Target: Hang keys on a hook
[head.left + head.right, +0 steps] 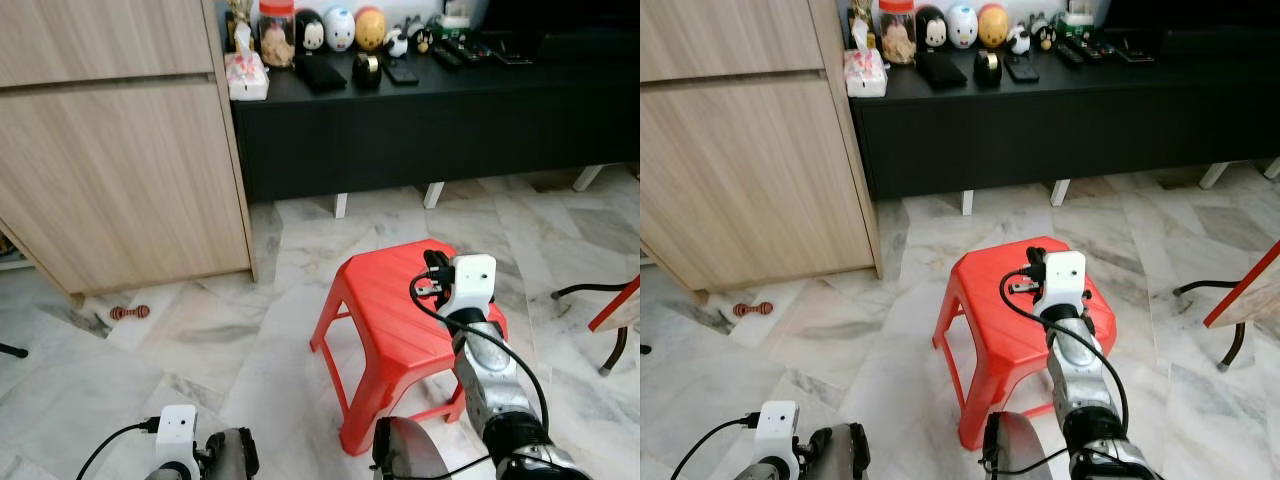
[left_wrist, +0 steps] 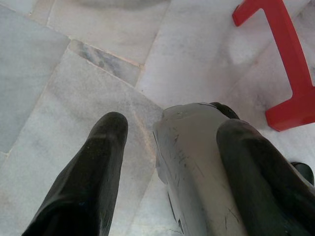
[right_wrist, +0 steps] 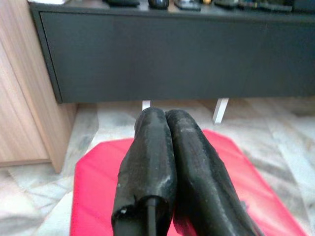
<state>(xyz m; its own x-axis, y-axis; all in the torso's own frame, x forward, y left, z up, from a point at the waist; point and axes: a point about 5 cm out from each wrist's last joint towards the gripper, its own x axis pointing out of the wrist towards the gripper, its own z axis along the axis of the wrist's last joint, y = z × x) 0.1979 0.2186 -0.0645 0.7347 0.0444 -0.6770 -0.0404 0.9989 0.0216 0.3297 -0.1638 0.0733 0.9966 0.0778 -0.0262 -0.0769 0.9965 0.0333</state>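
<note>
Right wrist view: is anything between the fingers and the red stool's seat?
Nothing visible. The right gripper, fingers pressed together, is above the red stool with bare seat around it. The patch directly beneath the fingers is hidden. The black cabinet stands beyond the stool.

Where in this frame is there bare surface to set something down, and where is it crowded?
The red stool seat is bare left of the right gripper, whose jaws are pressed shut. Marble floor lies open between stool, wooden cabinet and black console. The console top is crowded with figurines and remotes.
</note>
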